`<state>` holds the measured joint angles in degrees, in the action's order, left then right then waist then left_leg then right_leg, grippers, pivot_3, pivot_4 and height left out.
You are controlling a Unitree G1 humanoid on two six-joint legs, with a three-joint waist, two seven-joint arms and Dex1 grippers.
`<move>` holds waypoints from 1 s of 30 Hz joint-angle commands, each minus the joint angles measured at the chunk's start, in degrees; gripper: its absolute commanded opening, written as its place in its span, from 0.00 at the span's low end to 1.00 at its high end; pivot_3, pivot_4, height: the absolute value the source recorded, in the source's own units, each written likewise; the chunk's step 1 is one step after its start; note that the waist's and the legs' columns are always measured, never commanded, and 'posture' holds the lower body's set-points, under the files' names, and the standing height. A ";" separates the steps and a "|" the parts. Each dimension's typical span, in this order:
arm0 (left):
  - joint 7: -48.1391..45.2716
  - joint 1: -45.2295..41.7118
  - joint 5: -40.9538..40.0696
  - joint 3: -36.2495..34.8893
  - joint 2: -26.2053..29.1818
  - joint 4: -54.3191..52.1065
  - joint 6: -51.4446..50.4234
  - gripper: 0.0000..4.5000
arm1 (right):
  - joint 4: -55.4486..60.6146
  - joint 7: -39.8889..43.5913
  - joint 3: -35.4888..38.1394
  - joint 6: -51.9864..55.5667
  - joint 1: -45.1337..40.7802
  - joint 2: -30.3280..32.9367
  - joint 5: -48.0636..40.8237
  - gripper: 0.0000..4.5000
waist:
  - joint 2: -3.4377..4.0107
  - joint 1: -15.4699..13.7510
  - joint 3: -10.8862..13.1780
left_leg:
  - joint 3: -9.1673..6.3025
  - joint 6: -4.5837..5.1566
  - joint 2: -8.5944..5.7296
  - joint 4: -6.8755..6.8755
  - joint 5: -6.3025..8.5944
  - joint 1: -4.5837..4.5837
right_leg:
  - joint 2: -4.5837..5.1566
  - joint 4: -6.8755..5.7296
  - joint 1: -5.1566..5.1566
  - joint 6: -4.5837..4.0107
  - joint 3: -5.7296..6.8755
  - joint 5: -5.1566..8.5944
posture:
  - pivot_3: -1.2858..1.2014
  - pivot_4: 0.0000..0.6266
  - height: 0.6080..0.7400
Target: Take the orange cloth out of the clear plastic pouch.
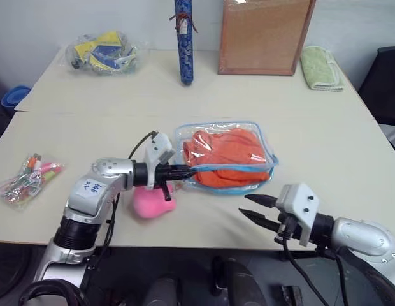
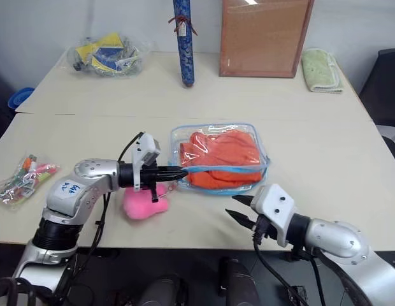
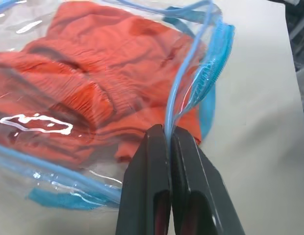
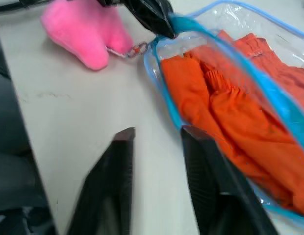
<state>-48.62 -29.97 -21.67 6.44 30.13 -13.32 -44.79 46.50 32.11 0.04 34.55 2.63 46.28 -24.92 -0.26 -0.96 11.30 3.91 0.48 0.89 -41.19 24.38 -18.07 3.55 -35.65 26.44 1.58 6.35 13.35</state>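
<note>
Beige table point(image 1: 350, 159) spans the scene, seam running across at the far third. Brown board point(image 1: 264, 35) stands upright at far edge, centre-right; pale green towel point(image 1: 321, 67) folded just right of it. Blue patterned tube point(image 1: 183, 41) upright left of board. Clear bag of yellow/blue items point(image 1: 105, 52) far left. Clear plastic pouch point(image 1: 191, 135) lies flat near table centre, blue zipper trim, mouth edge lifted on near-left side. Orange cloth point(image 1: 226, 156) inside pouch, bunched w/ folds, filling most of it; none of it outside. Pink pom-pom point(image 1: 153, 201) on table just near-left of pouch, linked to pouch corner by a small clip. Small clear packet of colourful bits point(image 1: 28, 177) at left edge, well apart from pouch. Left claw point(image 1: 186, 171) reaches in from the left, roughly level, jaws pinched tight on the pouch's blue-trimmed edge; wrist view shows thin trim clamped btwn the two fingers point(image 3: 152, 171). Right claw point(image 1: 251, 207) hangs off the near-right side of pouch, jaws apart w/ a clear gap, holding nothing, not touching pouch, tips aimed left toward it.
</note>
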 commanded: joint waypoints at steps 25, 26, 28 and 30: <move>1.47 -0.19 1.53 3.82 -0.81 -2.89 5.30 0.00 | -26.29 0.48 -15.20 -12.53 -18.60 -8.92 28.06 0.61 | 0.01 -0.30 0.00 | -0.06 -0.08 0.01 -0.03 -0.05 0.17 | 0.03 0.00 0.07 -0.06 0.09 0.04 | 0.52 0.24 1.00; 1.45 -0.12 1.51 3.86 -0.80 -3.09 5.24 0.00 | -26.87 0.64 -15.41 -12.71 -19.08 -9.38 28.42 0.61 | 0.01 -0.29 0.00 | -0.06 -0.08 0.01 -0.03 -0.05 0.17 | 0.02 -0.01 0.07 -0.07 0.09 0.04 | 0.52 0.24 1.00; 1.32 -0.13 1.57 3.94 -0.78 -3.13 5.31 0.00 | -28.37 1.11 -15.71 -13.05 -20.15 -10.21 29.05 0.61 | 0.01 -0.24 0.00 | -0.06 -0.08 0.02 -0.02 -0.05 0.15 | 0.01 -0.07 0.08 -0.07 0.11 0.04 | 0.52 0.24 1.00; 1.17 -0.20 1.64 3.99 -0.68 -3.12 5.42 0.00 | -29.72 1.65 -15.76 -12.72 -20.77 -10.86 29.09 0.61 | 0.01 -0.25 0.00 | -0.06 -0.08 0.02 -0.03 -0.05 0.15 | 0.02 -0.06 0.08 -0.07 0.11 0.04 | 0.52 0.24 1.00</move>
<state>-47.06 -29.06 -19.81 10.22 29.42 -14.22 -40.56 16.82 33.22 -15.93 21.92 -17.65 35.91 3.53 -0.25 -1.20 11.29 3.83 0.40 0.91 -41.21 24.33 -17.92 3.57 -35.70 26.52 1.52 6.46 13.39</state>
